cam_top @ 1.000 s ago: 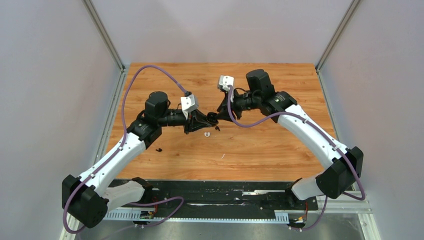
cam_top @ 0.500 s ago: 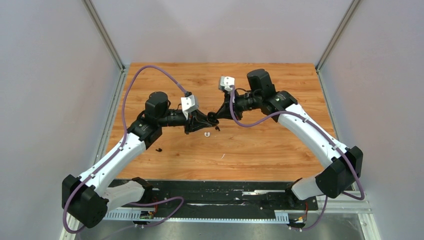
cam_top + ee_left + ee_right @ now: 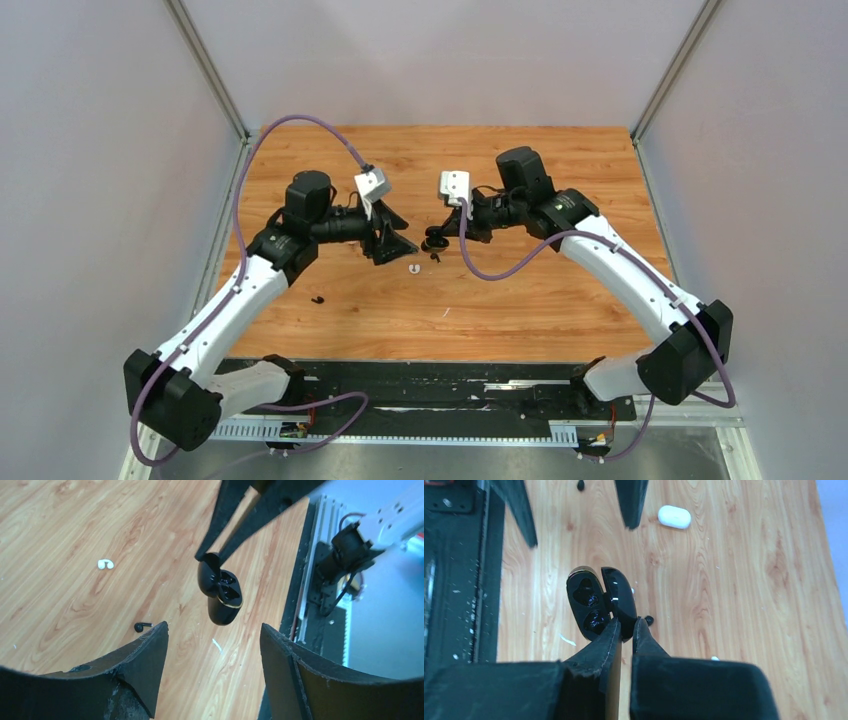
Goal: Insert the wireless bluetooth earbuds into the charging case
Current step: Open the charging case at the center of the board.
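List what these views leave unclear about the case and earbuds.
1. Right wrist view: the sockets of the black case are black on glossy black; filled or empty cannot be told.
2. Right wrist view: a black earbud sits partly behind a finger of the right claw.
3. Top view: the white case does not show, perhaps under the left arm.

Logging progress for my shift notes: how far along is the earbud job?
Done: the black case is open. In hand: the right claw pinches its lid; the left claw is open and empty. Left: two black earbuds and white earbuds lie on the table. Whether anything sits inside the case, I cannot tell.
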Tool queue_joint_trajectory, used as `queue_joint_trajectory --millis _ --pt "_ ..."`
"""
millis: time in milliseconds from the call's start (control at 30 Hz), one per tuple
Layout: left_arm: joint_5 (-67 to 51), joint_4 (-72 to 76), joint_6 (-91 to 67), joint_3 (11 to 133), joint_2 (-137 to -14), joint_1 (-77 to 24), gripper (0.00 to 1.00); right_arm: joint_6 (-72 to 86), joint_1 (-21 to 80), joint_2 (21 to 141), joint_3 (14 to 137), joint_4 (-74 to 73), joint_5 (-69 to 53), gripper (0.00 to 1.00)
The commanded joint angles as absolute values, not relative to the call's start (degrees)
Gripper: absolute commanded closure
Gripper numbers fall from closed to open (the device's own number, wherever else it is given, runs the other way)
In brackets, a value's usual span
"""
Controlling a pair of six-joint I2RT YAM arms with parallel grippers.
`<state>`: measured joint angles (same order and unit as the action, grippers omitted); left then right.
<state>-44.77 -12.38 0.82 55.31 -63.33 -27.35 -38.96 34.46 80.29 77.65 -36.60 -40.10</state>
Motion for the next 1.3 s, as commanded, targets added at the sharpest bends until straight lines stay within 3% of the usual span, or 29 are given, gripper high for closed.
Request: queue_joint_trajectory --millis 0,167,433,867,1267 --pt "-50.68 -18.20 -8.58 62.22 -66.01 -22.96 0.27 -50.84 35.48 77.85 76.88 -36.74 -36.14 1.00" --pt "-56.99 -18.87 -16.53 66.62 -71.95 -22.15 0.37 -56.14 38.19 78.72 77.06 -36.30 -31.58 1.00" --pt "-57.97 -18.49 -18.89 68.75 -76.80 -22.15 0.36 -56.44 40.52 79.92 78.74 -36.35 -30.11 1.00" --pt "-58.99 -18.46 -17.90 68.93 -80.06 -23.96 0.53 -53.94 42.45 81.63 79.31 -34.16 -27.85 1.00" --pt "-56.57 -22.92 -13.09 70.02 -81.47 -24.42 0.56 -50.51 42.63 82.26 80.08 -33.22 -28.81 1.00"
